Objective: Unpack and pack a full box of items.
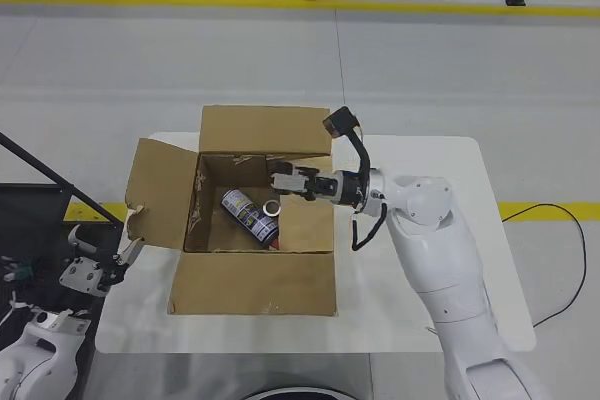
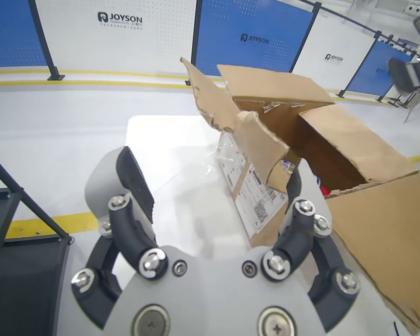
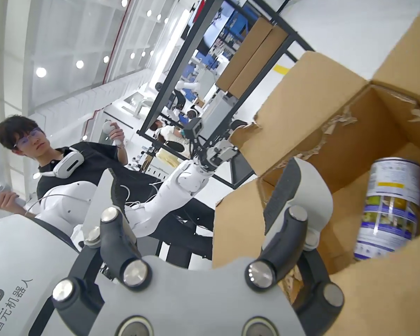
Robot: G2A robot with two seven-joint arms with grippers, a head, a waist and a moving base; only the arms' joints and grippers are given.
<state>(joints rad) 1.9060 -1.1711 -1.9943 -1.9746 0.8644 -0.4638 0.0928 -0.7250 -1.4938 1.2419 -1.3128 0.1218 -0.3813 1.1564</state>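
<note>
The top view is showing the whole layout: the cardboard box (image 1: 252, 283) is sitting open on the white table (image 1: 420, 180), with three of its four flaps folded outward. A can (image 1: 248, 216) is lying on its side on the box floor, angled across it. A small round item (image 1: 272, 208) is sitting just beside the can.

The right wrist view is giving the can's label side and the torn inner cardboard edges, which the top view is not resolving. The left wrist view is presenting the outer box wall with a shipping label (image 2: 253, 197); the can is hidden there.

The right gripper (image 1: 278, 183) is hovering above the box opening near the far wall, above the round item and near the can without touching it. Its fingers are standing spread apart, holding nothing.

The left gripper (image 2: 215, 180) is waiting outside the box at the table's left edge, fingers spread and holding nothing. One finger is sitting just beside the torn side flap (image 2: 259, 148); contact cannot be confirmed.

The floor (image 1: 130, 80) is pale grey with yellow lines. Blue and white partition panels (image 2: 252, 36) are closing off the area.
</note>
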